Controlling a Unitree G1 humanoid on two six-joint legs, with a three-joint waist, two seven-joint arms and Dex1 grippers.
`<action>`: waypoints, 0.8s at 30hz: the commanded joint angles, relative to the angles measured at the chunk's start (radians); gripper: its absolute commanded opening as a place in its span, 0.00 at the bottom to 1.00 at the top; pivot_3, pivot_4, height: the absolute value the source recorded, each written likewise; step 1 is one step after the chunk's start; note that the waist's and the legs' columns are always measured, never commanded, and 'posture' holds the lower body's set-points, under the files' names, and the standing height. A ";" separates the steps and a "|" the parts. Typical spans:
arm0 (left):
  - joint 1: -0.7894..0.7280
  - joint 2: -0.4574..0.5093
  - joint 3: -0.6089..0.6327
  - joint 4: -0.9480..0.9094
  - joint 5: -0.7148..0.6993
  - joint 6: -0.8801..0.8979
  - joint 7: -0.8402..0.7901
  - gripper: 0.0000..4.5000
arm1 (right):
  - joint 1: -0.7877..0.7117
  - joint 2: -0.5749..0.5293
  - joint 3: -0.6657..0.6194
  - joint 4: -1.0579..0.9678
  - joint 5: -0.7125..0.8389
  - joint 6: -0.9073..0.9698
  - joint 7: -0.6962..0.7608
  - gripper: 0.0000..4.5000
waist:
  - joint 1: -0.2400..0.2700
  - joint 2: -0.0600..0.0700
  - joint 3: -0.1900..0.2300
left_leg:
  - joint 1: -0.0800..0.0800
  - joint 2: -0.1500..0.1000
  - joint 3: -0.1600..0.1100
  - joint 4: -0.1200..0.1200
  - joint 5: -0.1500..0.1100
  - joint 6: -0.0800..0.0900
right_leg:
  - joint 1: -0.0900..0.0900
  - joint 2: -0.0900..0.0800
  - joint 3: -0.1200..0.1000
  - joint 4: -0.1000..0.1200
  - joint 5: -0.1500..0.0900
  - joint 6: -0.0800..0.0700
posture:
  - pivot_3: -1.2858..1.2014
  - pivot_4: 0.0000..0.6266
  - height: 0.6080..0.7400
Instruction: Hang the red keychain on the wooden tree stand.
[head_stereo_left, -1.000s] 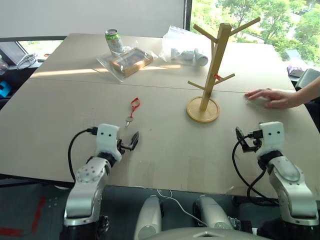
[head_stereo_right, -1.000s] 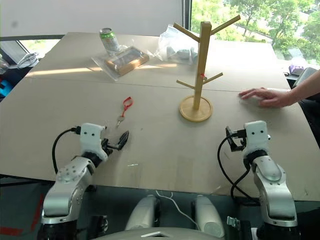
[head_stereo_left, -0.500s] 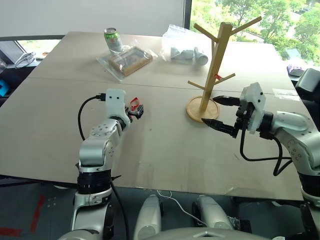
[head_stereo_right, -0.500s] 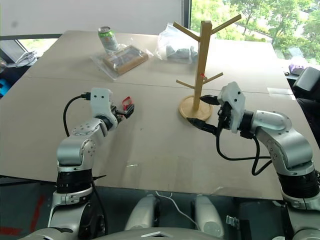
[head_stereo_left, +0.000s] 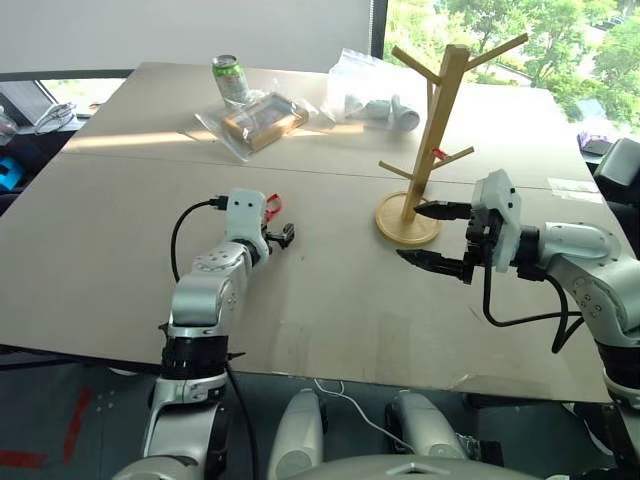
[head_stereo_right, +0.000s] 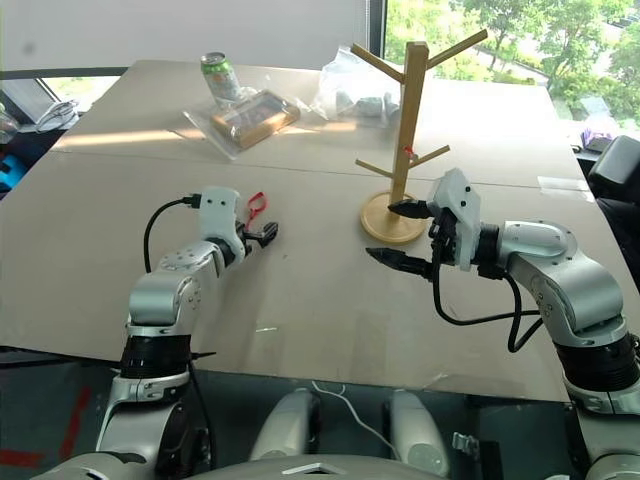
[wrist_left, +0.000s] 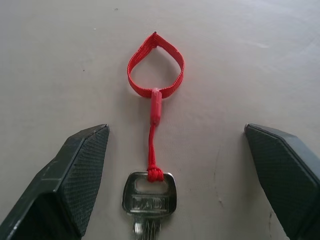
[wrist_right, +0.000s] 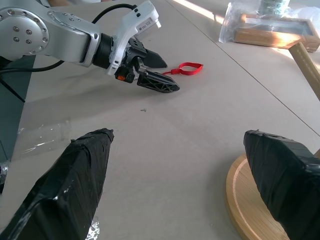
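The red keychain (wrist_left: 155, 67) lies flat on the table, its silver key (wrist_left: 150, 200) pointing back toward me. My left gripper (wrist_left: 176, 130) stands open low over the table. One finger is on each side of the key and cord, and neither touches them. The red loop (head_stereo_left: 270, 205) pokes out just beyond that gripper (head_stereo_left: 280, 228). The wooden tree stand (head_stereo_left: 430, 130) stands upright right of centre on its round base (wrist_right: 245, 210). My right gripper (head_stereo_left: 409, 232) is open, holds nothing and points left just in front of that base.
A soda can (head_stereo_left: 230, 78), a wooden frame in a plastic bag (head_stereo_left: 262, 117) and a clear bag of white items (head_stereo_left: 375, 100) lie at the table's far side. A tiny red speck (head_stereo_left: 437, 153) sits on a lower peg. The table's near edge runs below both arms.
The right arm rose from the near edge. The left gripper moved forward until its fingers straddled the key. The right gripper swung left toward the stand's base. The person's hand has left the table.
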 joint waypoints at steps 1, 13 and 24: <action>-0.018 0.008 -0.013 0.015 0.013 -0.036 -0.011 0.99 | -0.016 -0.015 -0.030 -0.036 0.016 0.000 -0.011 1.00 | -0.001 0.000 0.000 | 0.000 0.000 0.000 0.000 0.000 0.000 | 0.000 0.000 0.000 0.000 0.000 0.000 | 0.52 0.24 1.00; -0.019 0.011 -0.004 0.066 0.028 -0.085 -0.025 0.50 | -0.017 -0.023 -0.043 -0.076 0.052 0.047 -0.052 1.00 | 0.001 0.000 0.000 | 0.000 -0.001 0.000 0.000 0.000 0.000 | 0.000 -0.001 0.000 0.000 0.000 0.000 | 0.52 0.24 1.00; -0.013 0.024 0.004 0.065 0.028 -0.091 -0.028 0.03 | -0.029 -0.023 -0.042 -0.082 0.076 0.071 -0.080 1.00 | 0.000 0.000 0.000 | 0.000 -0.001 -0.001 0.000 0.000 0.000 | 0.000 -0.001 -0.001 0.000 0.000 0.000 | 0.52 0.24 1.00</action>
